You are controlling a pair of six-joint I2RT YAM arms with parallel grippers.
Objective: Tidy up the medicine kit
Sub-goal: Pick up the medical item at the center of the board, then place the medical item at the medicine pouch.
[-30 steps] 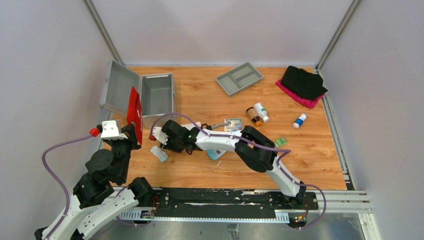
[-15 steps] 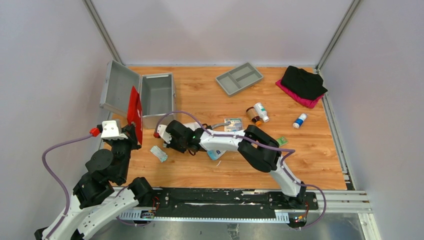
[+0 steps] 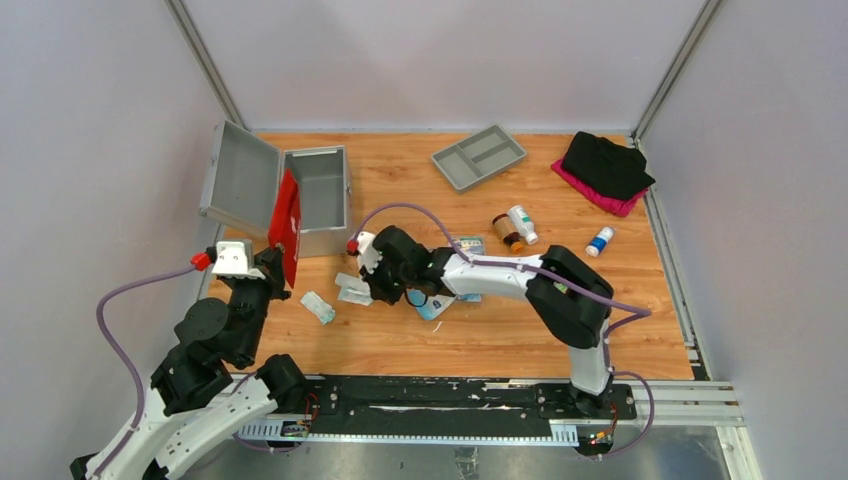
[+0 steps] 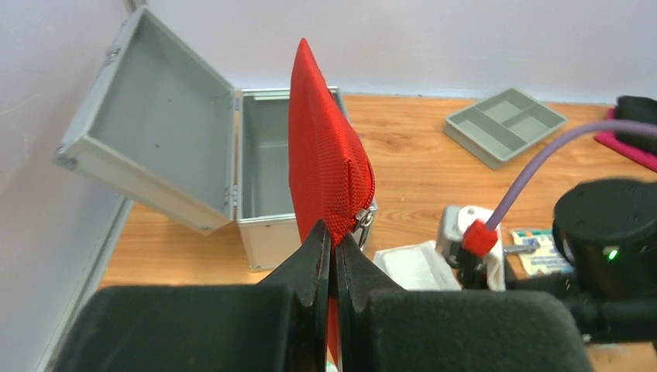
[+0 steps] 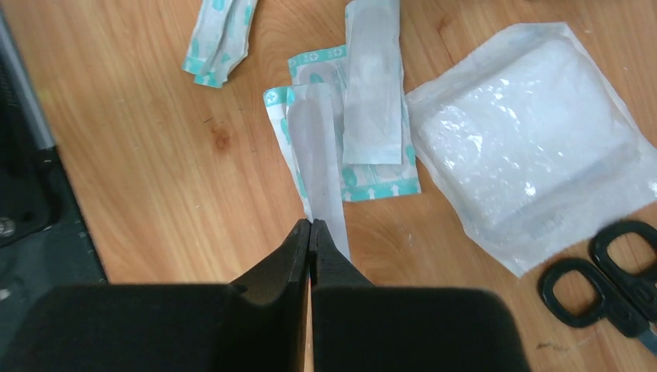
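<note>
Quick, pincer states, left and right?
Left pincer: closed, holding the red fabric zip pouch.
Right pincer: closed, apparently pinching the narrow white-and-teal paper packet.

I am looking down from above and behind the arm bases over the whole table (image 3: 450, 340). The left wrist camera is facing the back wall past the red pouch (image 4: 325, 155), sharing the open medicine kit (image 4: 263, 167) with that overhead. The right one is pointing down, close on a wrapped packet (image 5: 318, 155).

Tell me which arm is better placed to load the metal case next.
Left. The left pincer holds the red pouch upright right by the open metal case; the right pincer pinches a thin packet farther off.
</note>
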